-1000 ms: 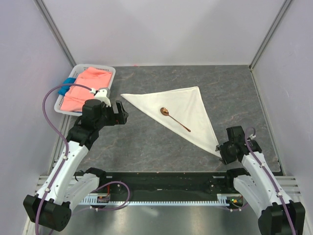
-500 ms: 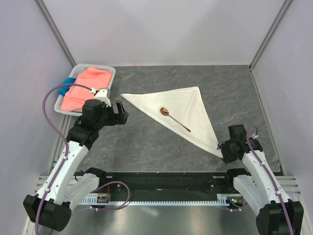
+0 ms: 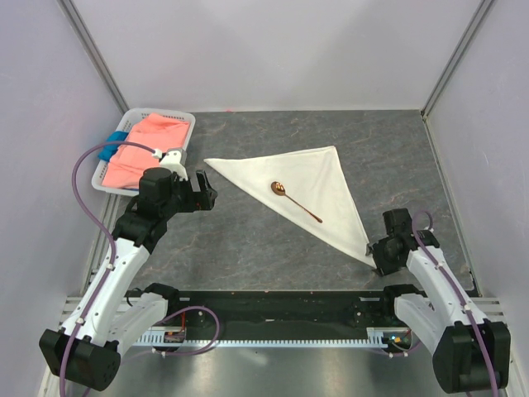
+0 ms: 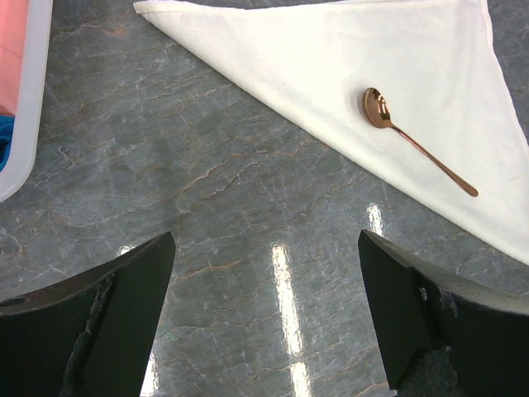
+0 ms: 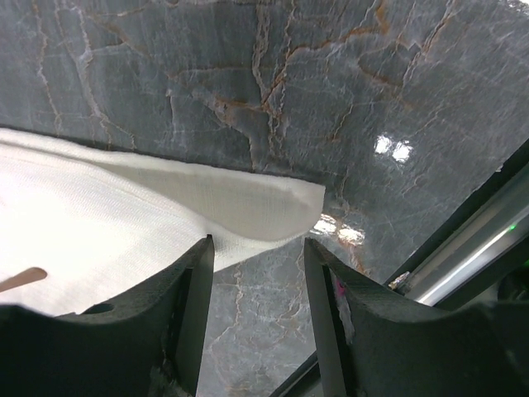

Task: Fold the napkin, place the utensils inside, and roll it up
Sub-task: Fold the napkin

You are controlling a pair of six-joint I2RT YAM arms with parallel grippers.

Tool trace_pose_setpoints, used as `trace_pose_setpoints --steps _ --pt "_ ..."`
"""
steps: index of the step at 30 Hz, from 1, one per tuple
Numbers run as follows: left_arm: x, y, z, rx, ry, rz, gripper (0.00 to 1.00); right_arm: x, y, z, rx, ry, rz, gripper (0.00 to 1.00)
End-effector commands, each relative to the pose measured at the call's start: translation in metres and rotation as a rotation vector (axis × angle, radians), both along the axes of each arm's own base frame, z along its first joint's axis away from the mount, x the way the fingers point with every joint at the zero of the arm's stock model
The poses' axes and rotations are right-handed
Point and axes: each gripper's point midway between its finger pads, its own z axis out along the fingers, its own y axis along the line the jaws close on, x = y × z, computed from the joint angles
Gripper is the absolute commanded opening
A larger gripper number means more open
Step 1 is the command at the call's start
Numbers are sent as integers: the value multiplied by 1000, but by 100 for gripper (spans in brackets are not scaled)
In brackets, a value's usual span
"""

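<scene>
The off-white napkin (image 3: pixel 318 178) lies folded into a triangle on the dark marble tabletop, also in the left wrist view (image 4: pixel 331 58). The copper spoon (image 3: pixel 294 200) rests on it, bowl to the far left, handle toward the near right (image 4: pixel 417 149). My right gripper (image 3: pixel 374 258) stands open at the napkin's near-right corner (image 5: pixel 273 205); the slightly raised corner lies just ahead of the fingertips, and nothing is gripped (image 5: pixel 258 248). My left gripper (image 3: pixel 207 188) hangs open over bare table left of the napkin (image 4: pixel 266 248).
A white basket (image 3: pixel 183 124) at the far left holds a salmon-pink cloth (image 3: pixel 145 149) and a blue cloth (image 3: pixel 114 142). The table's near edge and a metal rail (image 5: pixel 471 265) lie close behind the right gripper. Walls enclose the table on three sides.
The right arm has shifted slightly at the napkin's near-right corner. The left arm, napkin and spoon have not moved.
</scene>
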Motion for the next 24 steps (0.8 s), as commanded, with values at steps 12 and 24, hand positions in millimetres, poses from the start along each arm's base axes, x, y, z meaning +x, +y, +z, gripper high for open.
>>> trace_pose_setpoints --steps 12,24 --pt "1 -5 12 -33 -36 -9 100 -5 -2 -29 2 41 -59 52" --pt "1 -5 14 -36 -41 -12 100 2 -11 -27 -42 -4 -90 24"
